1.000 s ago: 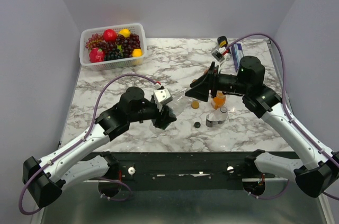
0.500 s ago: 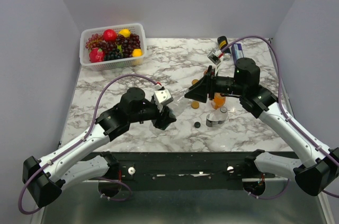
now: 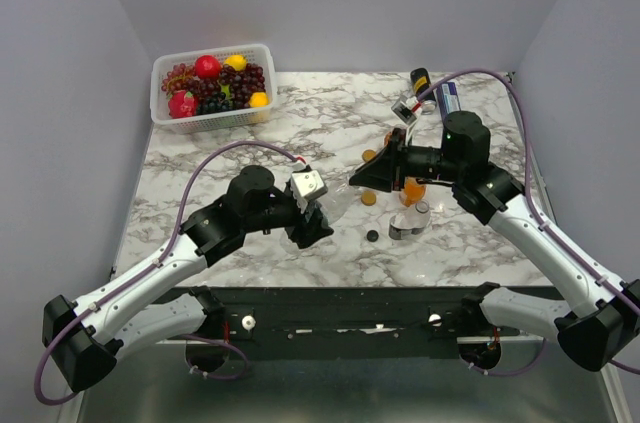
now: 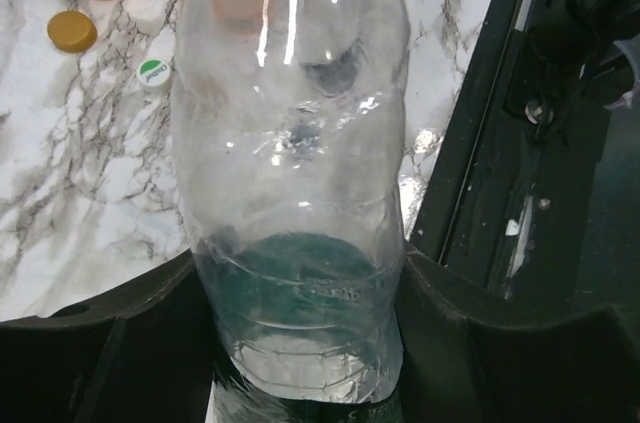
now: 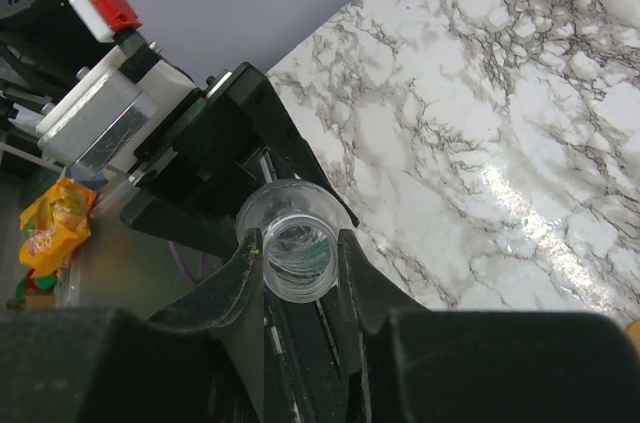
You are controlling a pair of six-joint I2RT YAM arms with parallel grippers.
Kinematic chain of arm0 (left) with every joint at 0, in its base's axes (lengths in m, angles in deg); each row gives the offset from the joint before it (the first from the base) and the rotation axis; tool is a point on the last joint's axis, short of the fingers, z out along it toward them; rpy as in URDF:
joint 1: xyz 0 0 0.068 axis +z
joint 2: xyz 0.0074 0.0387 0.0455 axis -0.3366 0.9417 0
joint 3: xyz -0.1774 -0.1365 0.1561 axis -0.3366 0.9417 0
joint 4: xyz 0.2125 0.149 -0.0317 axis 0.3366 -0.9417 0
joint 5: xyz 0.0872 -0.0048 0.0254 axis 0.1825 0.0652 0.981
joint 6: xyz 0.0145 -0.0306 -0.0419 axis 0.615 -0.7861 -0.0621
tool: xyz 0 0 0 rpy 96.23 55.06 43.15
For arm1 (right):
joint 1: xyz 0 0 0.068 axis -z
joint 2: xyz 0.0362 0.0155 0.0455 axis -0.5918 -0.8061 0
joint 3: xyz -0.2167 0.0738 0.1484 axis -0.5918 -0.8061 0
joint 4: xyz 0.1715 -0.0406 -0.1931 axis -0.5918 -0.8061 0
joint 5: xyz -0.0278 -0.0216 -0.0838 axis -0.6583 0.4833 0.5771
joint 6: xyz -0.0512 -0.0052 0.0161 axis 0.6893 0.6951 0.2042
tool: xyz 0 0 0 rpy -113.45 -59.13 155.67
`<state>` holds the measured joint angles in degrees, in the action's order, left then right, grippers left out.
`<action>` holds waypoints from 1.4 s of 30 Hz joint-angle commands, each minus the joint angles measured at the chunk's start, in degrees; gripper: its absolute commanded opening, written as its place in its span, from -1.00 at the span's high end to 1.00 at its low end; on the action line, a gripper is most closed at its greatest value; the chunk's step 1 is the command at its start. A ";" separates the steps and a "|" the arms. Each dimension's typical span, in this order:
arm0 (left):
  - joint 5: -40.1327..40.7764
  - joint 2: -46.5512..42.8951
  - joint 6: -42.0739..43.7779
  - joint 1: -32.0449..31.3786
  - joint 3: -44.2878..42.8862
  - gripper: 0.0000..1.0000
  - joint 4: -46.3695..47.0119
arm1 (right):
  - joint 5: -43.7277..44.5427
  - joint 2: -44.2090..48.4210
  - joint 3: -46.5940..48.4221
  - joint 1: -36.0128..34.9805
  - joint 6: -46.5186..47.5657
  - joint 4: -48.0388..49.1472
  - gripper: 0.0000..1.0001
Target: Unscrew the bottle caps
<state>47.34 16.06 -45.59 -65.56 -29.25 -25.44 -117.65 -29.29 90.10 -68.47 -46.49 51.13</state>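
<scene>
The clear bottle point(image 3: 338, 203) is being held slantwise between the two arms, in the air over the middle of the marble table point(image 3: 260, 133). The right gripper point(image 3: 353, 181) is pinching the bottle's bare, capless neck. The left gripper point(image 3: 314, 226) is cupping the bottle's base. Open room is lying to the left and toward the rear centre, between the arms and the fruit basket point(image 3: 212, 83) in the rear left corner. The right side is crowded. An orange cap point(image 3: 369, 198), a white cap point(image 3: 372, 236), an orange juice bottle point(image 3: 413, 186) and a second clear bottle point(image 3: 412, 221) are sitting under or just beside the right arm. A black can point(image 3: 420, 78) and a blue box point(image 3: 447, 98) are occupying the rear right. The top view is not resolving the grip. The right wrist view is showing both fingers point(image 5: 245, 283) pressed against the open mouth. The left wrist view is showing its fingers point(image 4: 130, 333) close on either side of the base, but whether they are pressing cannot be told. It is also showing the white cap with a green centre.
</scene>
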 commanded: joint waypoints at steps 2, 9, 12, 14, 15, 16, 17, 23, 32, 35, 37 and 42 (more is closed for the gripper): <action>0.24 -0.88 -0.41 -0.34 -0.05 -0.77 1.84 | 1.52 1.52 -0.90 -0.60 1.74 -1.21 0.99; 1.73 -2.81 -0.84 -0.43 0.83 -0.98 3.33 | 9.32 1.96 -0.72 -0.60 2.79 -2.26 0.99; 6.19 -4.74 -1.37 -0.43 1.27 -0.98 4.03 | 16.17 2.92 0.41 -0.60 3.85 -4.36 0.99; 9.27 -7.02 -1.64 -0.43 1.88 -0.98 4.74 | 20.22 3.80 1.91 -0.60 4.81 -6.38 0.99; 13.12 -7.90 -1.73 -0.43 2.67 -0.98 5.52 | 24.51 4.15 3.48 -0.60 6.12 -8.66 0.99; 14.46 -10.00 -1.81 -0.34 3.11 -0.98 5.97 | 26.73 4.42 4.37 -0.60 6.66 -9.90 0.99; 16.13 -11.15 -1.90 -0.34 3.55 -0.98 6.41 | 28.75 4.59 5.16 -0.60 7.27 -11.13 0.99; 21.24 -15.73 -1.90 -0.34 5.66 -0.98 8.52 | 46.68 4.51 10.96 -0.60 10.62 -19.83 0.99; 20.01 -12.57 -2.34 -0.43 4.61 -0.98 7.46 | 63.22 -0.22 14.30 -0.60 13.34 -24.24 0.99; 19.66 -12.04 -2.43 -0.43 4.52 -0.98 7.20 | 65.50 -3.56 15.45 -0.51 14.13 -24.15 0.99; 19.57 -11.95 -2.43 -0.43 4.43 -0.98 7.03 | 66.90 -5.15 16.24 -0.51 14.75 -24.24 0.99; 19.48 -11.78 -2.34 -0.34 4.52 -0.98 7.11 | 68.84 -9.28 17.29 -0.51 16.07 -23.27 0.99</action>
<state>66.42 4.23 -47.57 -65.67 -24.44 -18.92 -53.67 -36.78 104.81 -68.99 -32.56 28.22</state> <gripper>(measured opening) 0.988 0.313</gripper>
